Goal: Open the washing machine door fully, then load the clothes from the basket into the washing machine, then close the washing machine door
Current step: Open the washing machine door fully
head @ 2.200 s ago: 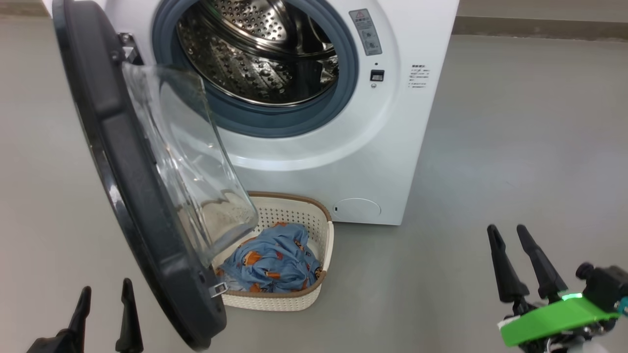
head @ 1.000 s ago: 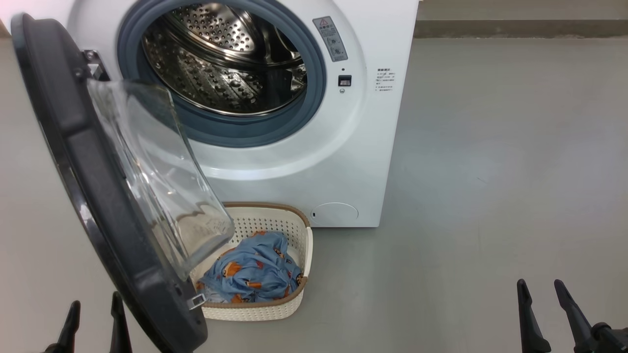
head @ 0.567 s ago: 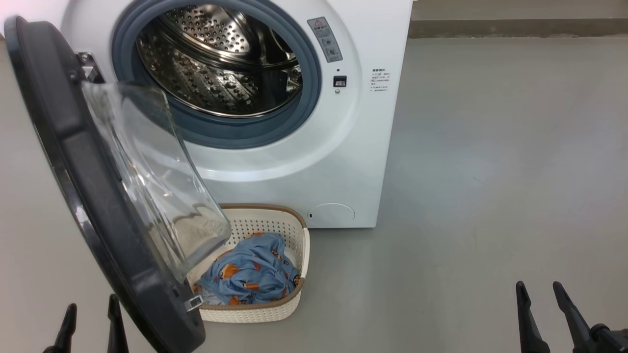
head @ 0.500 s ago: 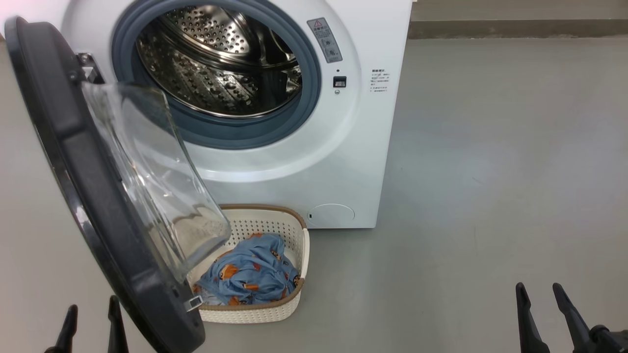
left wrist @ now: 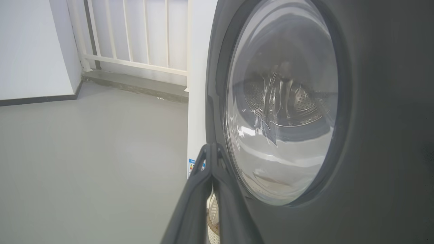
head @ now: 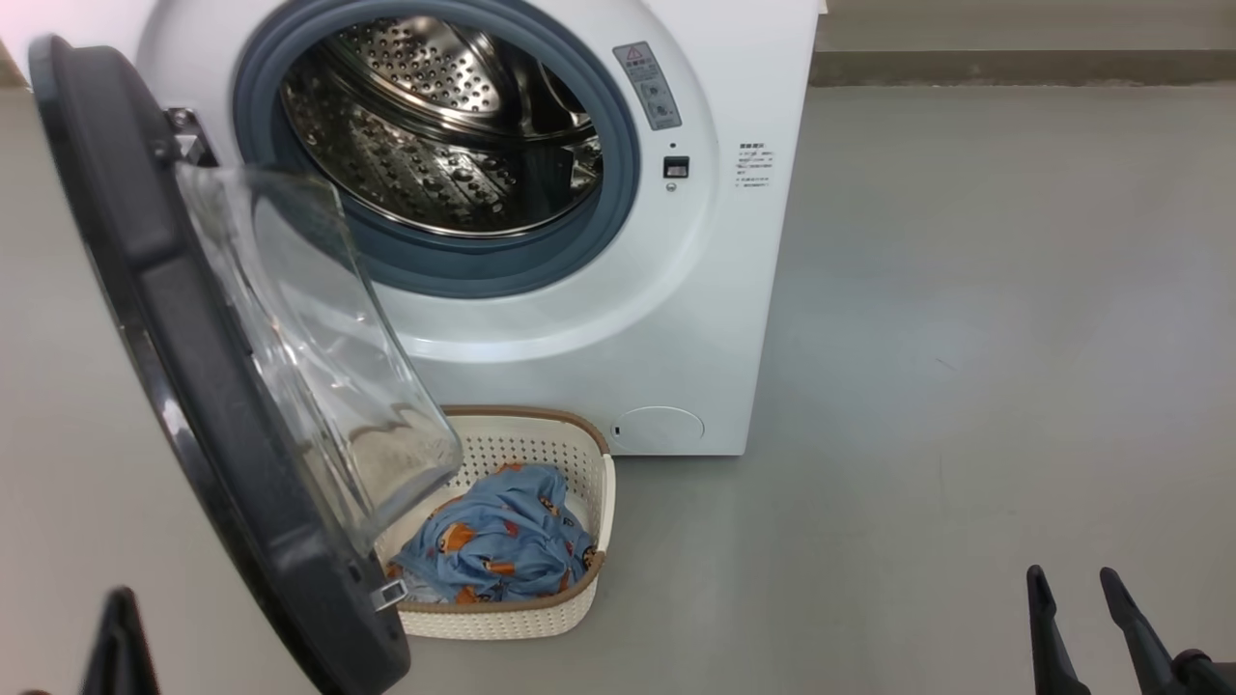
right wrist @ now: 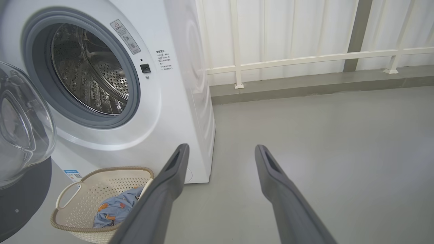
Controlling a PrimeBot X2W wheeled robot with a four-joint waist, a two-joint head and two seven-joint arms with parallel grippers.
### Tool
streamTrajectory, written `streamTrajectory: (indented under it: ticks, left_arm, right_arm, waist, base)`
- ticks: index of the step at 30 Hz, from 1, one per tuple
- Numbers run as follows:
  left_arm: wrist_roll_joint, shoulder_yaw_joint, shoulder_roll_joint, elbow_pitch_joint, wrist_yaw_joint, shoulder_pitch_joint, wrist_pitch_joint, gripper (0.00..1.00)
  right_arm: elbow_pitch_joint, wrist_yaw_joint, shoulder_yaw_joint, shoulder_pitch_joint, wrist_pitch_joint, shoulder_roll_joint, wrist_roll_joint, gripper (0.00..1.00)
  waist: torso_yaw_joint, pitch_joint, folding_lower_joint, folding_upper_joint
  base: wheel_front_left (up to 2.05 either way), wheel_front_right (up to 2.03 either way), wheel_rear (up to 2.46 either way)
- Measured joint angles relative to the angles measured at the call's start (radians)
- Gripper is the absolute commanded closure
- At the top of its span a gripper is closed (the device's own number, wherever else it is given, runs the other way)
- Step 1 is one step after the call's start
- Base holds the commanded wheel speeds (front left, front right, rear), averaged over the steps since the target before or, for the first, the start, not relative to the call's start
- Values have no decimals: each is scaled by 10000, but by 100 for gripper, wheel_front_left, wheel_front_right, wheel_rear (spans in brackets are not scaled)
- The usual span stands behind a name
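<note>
The left gripper (left wrist: 211, 149) is pinched together, empty, just beside the door (left wrist: 373, 135) rim; the right gripper (right wrist: 220, 150) is spread apart, empty. The door hangs open at nine o'clock of the washer (head: 715, 290). The clothes (head: 492, 541) lie in the basket (head: 606, 483) at its six.

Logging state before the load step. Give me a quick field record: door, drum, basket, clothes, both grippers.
door: washing machine door open, swung left, hiding the left end of the basket in the head view
drum: no cloth visible
basket: on the floor, in front of the washing machine
clothes: bundled in the basket
left gripper: shut, empty, beside the door's outer face; contact unclear
right gripper: open, empty, above the floor
</note>
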Motion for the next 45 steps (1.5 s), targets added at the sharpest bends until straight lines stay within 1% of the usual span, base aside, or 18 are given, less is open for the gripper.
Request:
streamTrajectory:
  ticks: [4,7,8,10,15,18,20,23,26,29,30,32,34,35,41,45]
  left_arm:
    - [-42,249,2,-639,245,-230,0,100]
    - [130,125,21,-1009,313,-522,19,100]
    - [171,29,77,-1254,316,-683,188,100]
    - [278,-138,280,-2004,316,-1192,759,100]
    - [280,-527,871,-4385,299,-3159,2688,100]
    - [198,-853,1058,-5432,301,-4285,3726,100]
    - [113,-1200,1095,-5894,299,-4861,4303,100]
    - [-75,-2117,727,-6378,301,-5144,4955,100]
    - [-182,-3463,268,-6495,380,-5001,5287,100]
    - [-539,-4984,90,-6389,786,-4209,5336,100]
    - [-539,-4984,90,-6389,786,-4209,5336,100]
    - [-736,-5802,75,-6057,1085,-3480,5298,100]
    - [-775,-6295,84,-5689,1342,-2946,5118,100]
    - [-838,-6581,94,-5390,1601,-2654,4895,100]
    - [-1404,-7095,144,-4355,2127,-1814,4259,100]
    - [-1561,-7145,155,-3471,2232,-1375,3777,100]
  right_arm:
    - [2,0,-159,6,0,2,54,0]
    - [4,0,-215,35,0,4,67,0]
    - [6,0,-232,35,0,6,67,0]
    - [21,0,-232,37,0,6,69,0]
    - [31,0,-238,42,0,10,105,0]
    - [29,0,-249,42,0,12,301,0]
    - [27,0,-272,41,0,13,336,0]
    - [29,0,-343,42,0,17,345,0]
    - [42,0,-368,43,0,17,439,0]
    - [44,0,-376,44,0,23,443,0]
    - [44,0,-376,44,0,23,443,0]
    - [46,0,-366,44,0,25,443,0]
    - [46,0,-341,43,0,25,443,0]
    - [54,0,-297,41,-2,27,443,0]
    - [107,0,-242,39,0,27,443,0]
    - [146,0,-163,38,0,27,443,0]
  waist:
    - [125,-20,0,0]
    - [266,-42,0,0]
    - [327,-53,0,0]
    - [457,-84,0,0]
    - [803,-183,0,0]
    - [994,-229,0,0]
    - [1095,-245,0,0]
    - [1226,-239,0,0]
    - [1361,-221,0,0]
    - [1475,-197,0,0]
    - [1475,-197,0,0]
    - [1528,-170,0,0]
    - [1565,-136,0,0]
    - [1594,-109,0,0]
    - [1684,-38,0,0]
    - [1694,39,0,0]
  base:
    - [0,0,0]
    - [0,0,0]
    - [0,0,0]
    - [0,0,0]
    - [0,0,0]
    - [0,0,0]
    - [0,0,0]
    - [0,0,0]
    - [0,0,0]
    - [0,0,0]
    - [0,0,0]
    - [0,0,0]
    - [0,0,0]
    - [0,0,0]
    - [0,0,0]
    - [0,0,0]
